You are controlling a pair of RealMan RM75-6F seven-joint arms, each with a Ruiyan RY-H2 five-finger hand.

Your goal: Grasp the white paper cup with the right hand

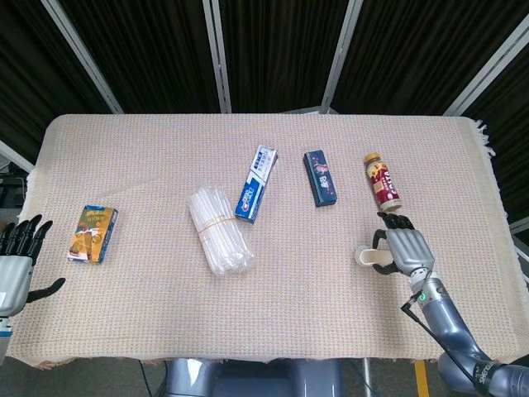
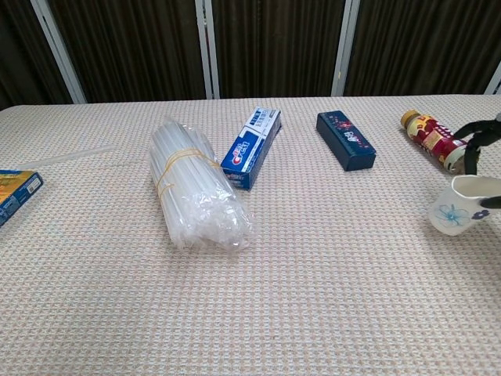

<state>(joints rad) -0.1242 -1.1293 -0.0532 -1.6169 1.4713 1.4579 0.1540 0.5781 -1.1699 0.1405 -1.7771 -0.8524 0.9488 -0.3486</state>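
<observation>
The white paper cup (image 1: pixel 367 256) with a blue flower print (image 2: pixel 456 214) is at the right of the table, tipped with its rim toward the right. My right hand (image 1: pixel 404 249) is against its right side, fingers curled around it, and holds it. In the chest view only dark fingers (image 2: pixel 474 138) show at the right edge, one arching over the cup's rim and one touching its side. My left hand (image 1: pixel 16 258) hangs off the table's left edge, open with its fingers spread and nothing in it.
A red-labelled bottle (image 1: pixel 382 182) lies just beyond the right hand. A dark blue box (image 1: pixel 321 177), a toothpaste box (image 1: pixel 255 184) and a bundle of clear plastic tubes (image 1: pixel 219 230) lie mid-table. A yellow-and-blue box (image 1: pixel 92 234) is at the left.
</observation>
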